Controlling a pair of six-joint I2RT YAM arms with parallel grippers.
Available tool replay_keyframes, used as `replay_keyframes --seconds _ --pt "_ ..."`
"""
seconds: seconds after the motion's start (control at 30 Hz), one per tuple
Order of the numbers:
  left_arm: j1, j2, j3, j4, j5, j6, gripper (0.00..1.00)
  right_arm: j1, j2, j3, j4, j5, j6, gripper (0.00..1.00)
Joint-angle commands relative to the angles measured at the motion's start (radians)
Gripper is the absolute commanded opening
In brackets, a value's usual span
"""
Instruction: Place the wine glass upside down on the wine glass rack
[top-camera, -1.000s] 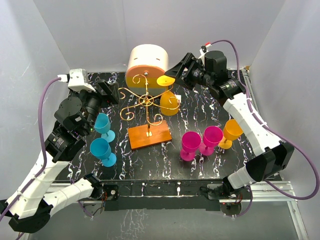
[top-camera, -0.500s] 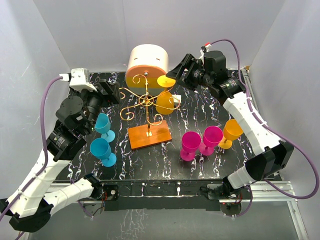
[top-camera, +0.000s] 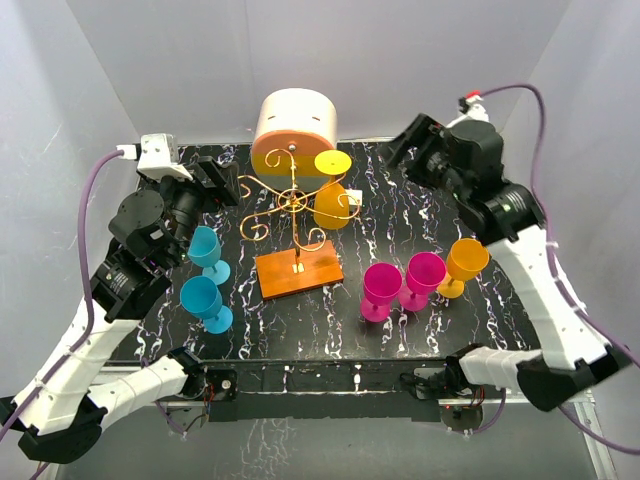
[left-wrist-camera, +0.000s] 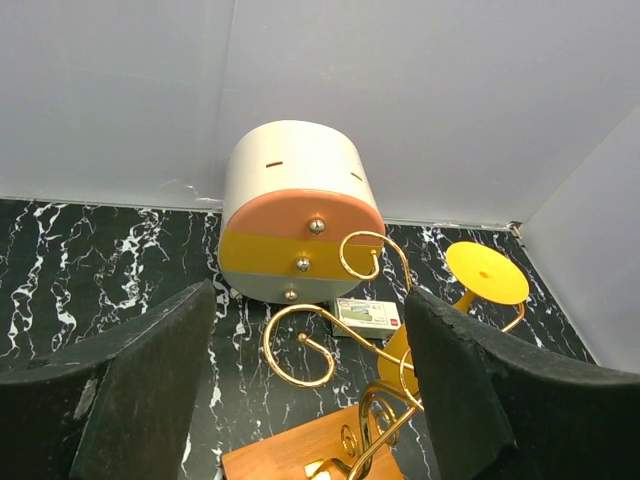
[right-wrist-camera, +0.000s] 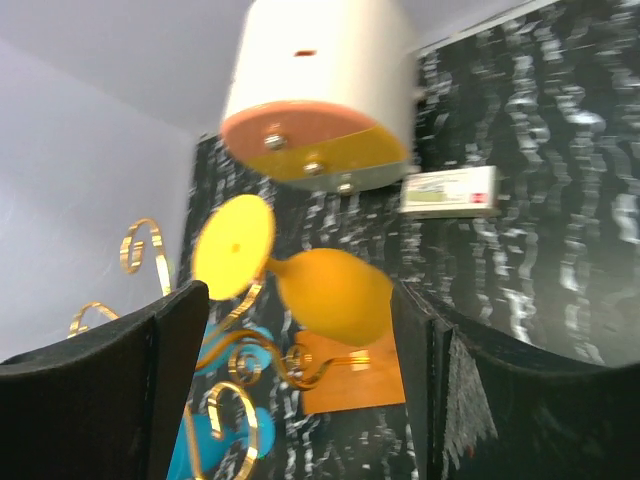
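Black marble-look tabletop (top-camera: 320, 325), plain white walls round it. Mid-table, wine glass rack (top-camera: 298, 272): gold wire scroll arms off a central post, flat orange base. On the rack's right side, yellow wine glass (top-camera: 333, 205), upside down, foot disc on top, bowl below, gold wire crossing the bowl; carried by the rack alone, clear of both grippers. Exact spot of stem in the wire too small to tell. Up at back right, right gripper (top-camera: 402, 150), well apart from the glass, jaws spread wide, nothing between them. Same in its wrist view: black fingers (right-wrist-camera: 120, 400) at either frame edge, glass and rack farther off, seen through the gap. Back left of the rack, left gripper (top-camera: 220, 183), near the scroll arms but not touching, jaws likewise wide apart and empty; wrist view past them onto scrolls and the glass's foot. Just behind the rack, big cream-and-orange cylinder (top-camera: 295, 130) lying on its side, flat face toward the arms, small metal studs on that face. Small white labelled box (left-wrist-camera: 368, 314) on the table just beside the cylinder, behind the rack. Left of the orange base, blue glass (top-camera: 205, 248) and a second blue glass (top-camera: 203, 298), upright, just beside each other. Right of the base, magenta glass (top-camera: 381, 288) and a second magenta glass (top-camera: 424, 275), upright, touching or nearly so. Orange glass (top-camera: 463, 262) upright just beside them, farther right.
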Motion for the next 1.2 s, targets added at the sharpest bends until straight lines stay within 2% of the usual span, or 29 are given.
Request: replay_keyframes --seconds 0.0,0.17,0.3,0.4,0.6,0.77,1.0,1.07,1.17 --pt "0.003 -0.007 0.043 -0.004 0.022 0.015 0.75 0.0 -0.108 -0.089 -0.157 0.323 -0.066 0.7" --pt "0.003 -0.014 0.049 -0.027 0.028 0.002 0.76 0.0 -0.202 -0.212 -0.337 0.552 -0.032 0.69" --pt "0.003 -0.035 0.045 -0.047 0.054 -0.038 0.76 0.0 -0.239 -0.303 -0.384 0.644 -0.017 0.68" --pt "0.003 -0.058 0.046 -0.065 0.091 -0.075 0.76 0.0 -0.232 -0.335 -0.413 0.695 0.005 0.63" --pt "0.003 -0.067 0.101 -0.124 0.169 -0.159 0.76 -0.001 -0.228 -0.442 -0.418 0.652 0.079 0.52" --pt "0.003 -0.098 0.099 -0.131 0.239 -0.209 0.76 -0.007 -0.224 -0.534 -0.383 0.655 0.111 0.49" --pt "0.003 -0.109 0.113 -0.175 0.254 -0.245 0.77 -0.038 -0.166 -0.578 -0.325 0.668 0.078 0.45" --pt "0.003 -0.112 0.12 -0.192 0.258 -0.249 0.77 -0.046 -0.143 -0.587 -0.303 0.652 0.06 0.4" --pt "0.003 -0.125 0.122 -0.219 0.276 -0.251 0.77 -0.05 -0.126 -0.596 -0.28 0.659 0.035 0.24"
